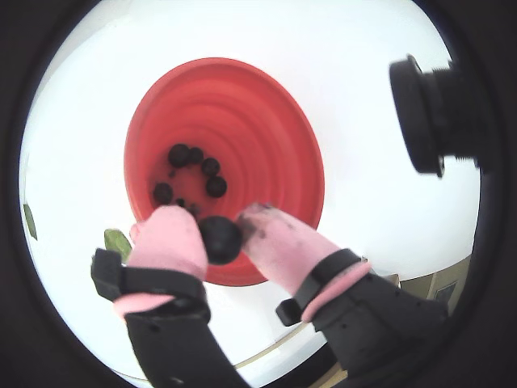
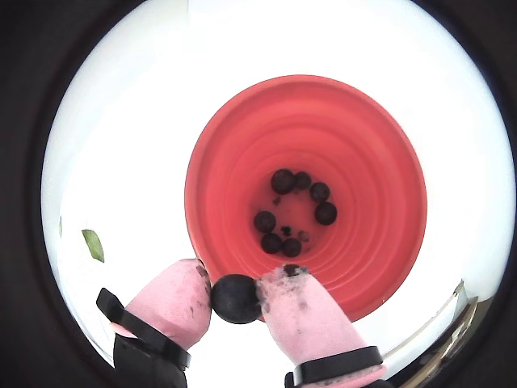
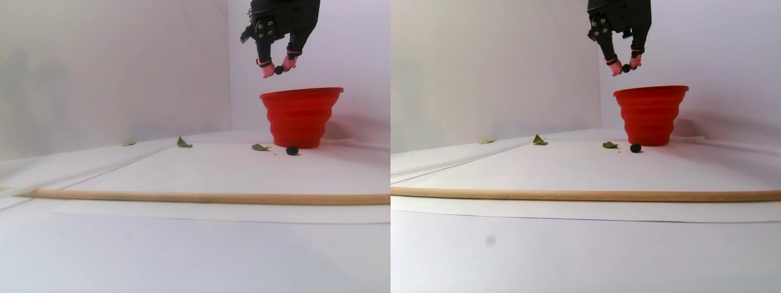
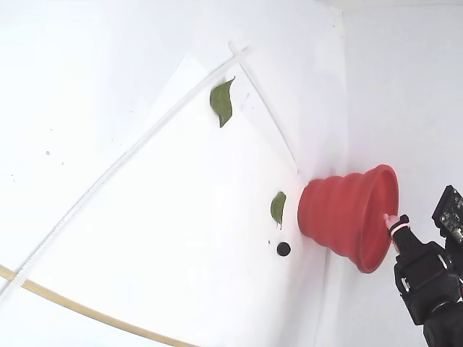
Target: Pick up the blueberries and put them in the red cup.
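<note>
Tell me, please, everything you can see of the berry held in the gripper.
The held berry is a small, round, near-black ball with a matte skin. It is pinched between the two pink padded fingers of the gripper, which touch it on opposite sides. In the stereo pair view it hangs in the air above the red cup, near the rim's edge, touching neither cup nor table.

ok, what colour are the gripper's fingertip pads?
Pink, smudged with dark marks, on the black two-finger gripper; clearest in a wrist view.

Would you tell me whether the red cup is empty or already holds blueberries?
Not empty: both wrist views show several blueberries on the red cup's bottom.
</note>
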You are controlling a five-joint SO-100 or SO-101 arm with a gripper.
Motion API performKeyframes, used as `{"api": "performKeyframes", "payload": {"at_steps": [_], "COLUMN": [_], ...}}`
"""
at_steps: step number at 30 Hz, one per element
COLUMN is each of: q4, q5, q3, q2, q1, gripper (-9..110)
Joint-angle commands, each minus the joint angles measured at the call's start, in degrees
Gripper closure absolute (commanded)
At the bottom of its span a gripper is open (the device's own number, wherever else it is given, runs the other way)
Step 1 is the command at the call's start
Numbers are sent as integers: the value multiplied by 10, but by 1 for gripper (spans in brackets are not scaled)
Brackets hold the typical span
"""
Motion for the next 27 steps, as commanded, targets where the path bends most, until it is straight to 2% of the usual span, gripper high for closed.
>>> {"api": "performKeyframes", "payload": {"at_steps": [1,27], "q4": [-3,-39], "q5": [-4,-18], "q3": [-67,-101], "q2": [20,-40], "q1": [18,71], "gripper": [91,91]}}
